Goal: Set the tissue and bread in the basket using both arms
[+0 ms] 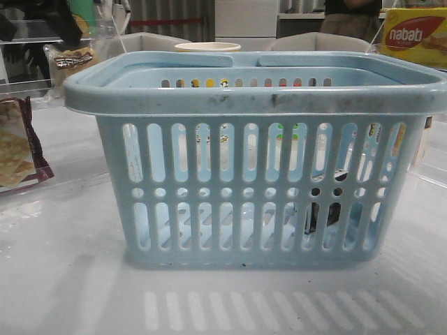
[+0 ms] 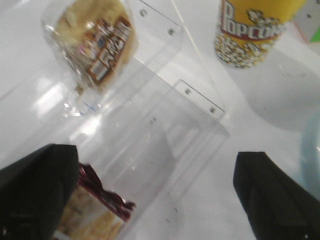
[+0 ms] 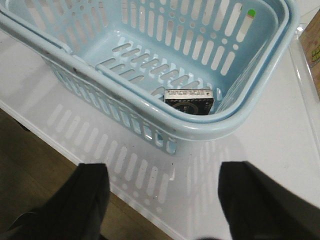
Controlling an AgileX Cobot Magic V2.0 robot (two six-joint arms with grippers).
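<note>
The light-blue basket (image 1: 251, 174) fills the front view; it also shows in the right wrist view (image 3: 200, 130). The black and white tissue packet (image 3: 189, 101) lies inside it against the near wall, dark through the slots in the front view (image 1: 323, 209). The bread packet (image 2: 97, 40) with its brown label rests on a clear acrylic stand; it shows at the far left in the front view (image 1: 68, 61). My left gripper (image 2: 157, 200) is open and empty, short of the bread. My right gripper (image 3: 162, 200) is open and empty over the table's front edge, outside the basket.
A maroon-edged cracker bag (image 2: 95, 215) lies by the left fingers and at the left edge in the front view (image 1: 17, 150). A yellow popcorn tub (image 2: 250, 30) stands beyond the acrylic stand (image 2: 175, 115). A yellow Nabati box (image 1: 415, 35) sits at the back right.
</note>
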